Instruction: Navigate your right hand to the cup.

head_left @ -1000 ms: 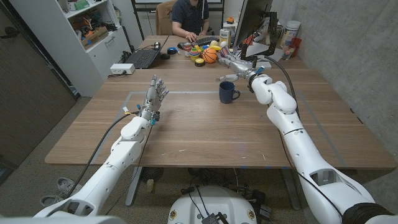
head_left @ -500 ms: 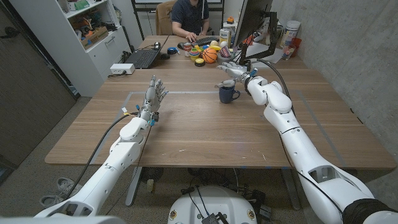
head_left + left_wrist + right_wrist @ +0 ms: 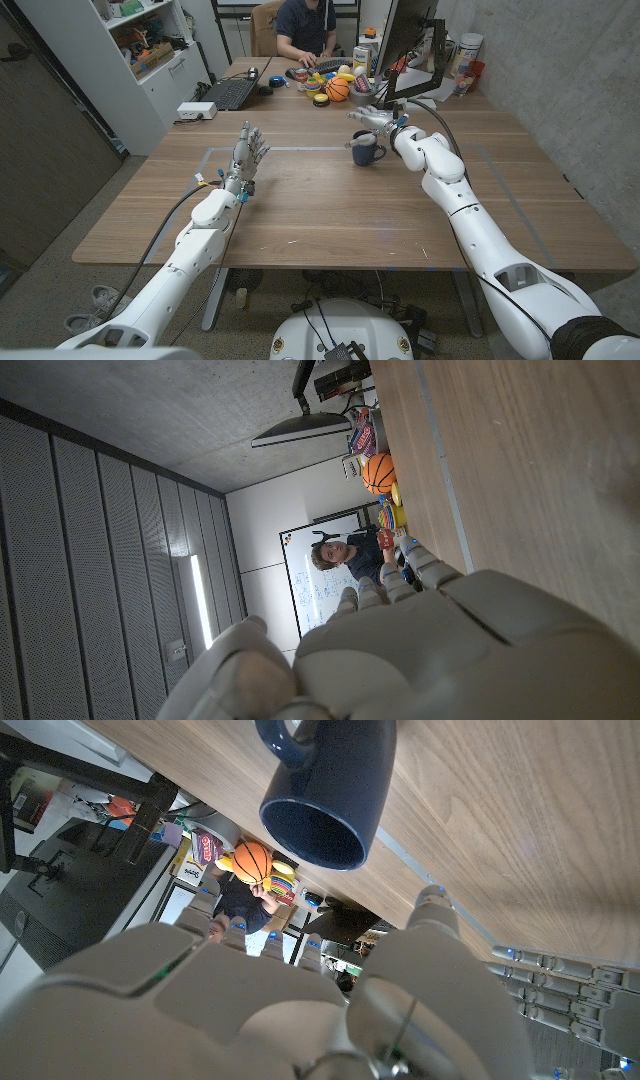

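Left hand: the left hand [image 3: 247,153] stands left of centre in the head view, fingers apart and pointing up the frame, holding nothing. It looks parked, since the task belongs to the other arm.
Table: a wooden table [image 3: 300,215] spans the middle of the head view, with both arms reaching in from the bottom corners.
Cup: a dark blue cup [image 3: 365,150] stands upright on the bare wood, right of centre and above the middle of the frame. In the right wrist view the cup [image 3: 328,790] shows its open mouth just ahead of the hand.
Right hand: the right hand [image 3: 371,119] hovers just above and behind the cup, fingers spread and empty. I judge it close enough to count as nearly arrived; whether it touches the rim cannot be told.
Clutter: a basketball [image 3: 338,88] and small coloured items sit in the upper middle, well apart from the cup.
Person: a person [image 3: 305,25] sits at the top centre, behind the table.
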Controlling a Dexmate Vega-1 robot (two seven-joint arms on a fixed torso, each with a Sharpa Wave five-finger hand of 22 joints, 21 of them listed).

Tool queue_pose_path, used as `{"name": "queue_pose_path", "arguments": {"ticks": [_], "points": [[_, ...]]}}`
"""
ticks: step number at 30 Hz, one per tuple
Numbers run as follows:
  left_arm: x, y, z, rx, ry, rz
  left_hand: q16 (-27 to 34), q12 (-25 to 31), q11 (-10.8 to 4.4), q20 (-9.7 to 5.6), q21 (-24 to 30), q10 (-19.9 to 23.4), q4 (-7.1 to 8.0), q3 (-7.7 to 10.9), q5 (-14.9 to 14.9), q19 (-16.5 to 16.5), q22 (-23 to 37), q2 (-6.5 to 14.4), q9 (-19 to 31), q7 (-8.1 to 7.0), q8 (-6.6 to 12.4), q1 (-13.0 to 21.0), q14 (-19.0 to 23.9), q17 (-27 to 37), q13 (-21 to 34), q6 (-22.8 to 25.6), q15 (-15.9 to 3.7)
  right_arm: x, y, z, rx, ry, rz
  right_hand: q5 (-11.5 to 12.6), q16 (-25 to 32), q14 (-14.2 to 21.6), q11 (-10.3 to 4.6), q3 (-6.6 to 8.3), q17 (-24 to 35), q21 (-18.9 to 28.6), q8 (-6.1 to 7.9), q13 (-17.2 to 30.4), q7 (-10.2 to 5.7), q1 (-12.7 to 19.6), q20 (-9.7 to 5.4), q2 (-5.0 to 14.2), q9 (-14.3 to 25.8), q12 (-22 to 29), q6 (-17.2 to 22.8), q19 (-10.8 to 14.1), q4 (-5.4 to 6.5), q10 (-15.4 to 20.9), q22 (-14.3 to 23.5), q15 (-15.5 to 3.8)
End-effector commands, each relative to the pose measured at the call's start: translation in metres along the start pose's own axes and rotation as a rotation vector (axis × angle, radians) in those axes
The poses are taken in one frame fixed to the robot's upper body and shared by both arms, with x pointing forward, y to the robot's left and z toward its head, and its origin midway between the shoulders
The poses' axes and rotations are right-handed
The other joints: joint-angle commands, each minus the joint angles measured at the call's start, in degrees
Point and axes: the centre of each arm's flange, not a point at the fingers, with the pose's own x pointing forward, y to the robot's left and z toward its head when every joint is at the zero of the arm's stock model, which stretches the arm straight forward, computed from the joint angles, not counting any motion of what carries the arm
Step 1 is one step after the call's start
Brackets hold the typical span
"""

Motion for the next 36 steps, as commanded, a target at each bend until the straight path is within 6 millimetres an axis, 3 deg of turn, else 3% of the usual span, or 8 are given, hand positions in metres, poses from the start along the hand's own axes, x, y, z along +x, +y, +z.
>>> {"name": "queue_pose_path", "arguments": {"ticks": [1, 36], "points": [[-0.0019, 0.0018, -0.0003, -0.001, 0.002, 0.002, 0.13, 0.25, -0.23, 0.24, 0.28, -0.42, -0.04, -0.26, 0.25, 0.24, 0.27, 5.0, 0.17, -0.09, 0.22, 0.08, -0.47, 0.25, 0.31, -1.71, 0.15, 0.006, 0.0073, 0.0036, -0.011, -0.017, 0.026, 0.61, 0.23, -6.11, 0.38, -0.31, 0.14, -0.04, -0.23, 0.3, -0.01, 0.36, 0.08, 0.59, 0.17, 0.41, -0.31, -0.35, 0.0, -12.25, 0.1, 0.27], [-0.0037, 0.0068, -0.0032, -0.008, 0.012, -0.001, 0.12, 0.26, -0.2, 0.35, 0.26, -0.43, -0.02, -0.41, 0.29, 0.19, 0.27, 5.01, 0.17, -0.11, 0.22, 0.05, -0.49, 0.26, 0.31, -1.75, 0.25, 0.0122, 0.0148, 0.0087, 0.017, -0.031, 0.076, 1.1, 0.79, -5.42, 0.0, -0.43, 0.07, 0.31, 0.38, 0.22, -0.01, 1.47, 0.07, 2.74, 0.34, 1.22, 0.26, -0.94, 0.35, -10.47, 0.19, 0.23]]}}
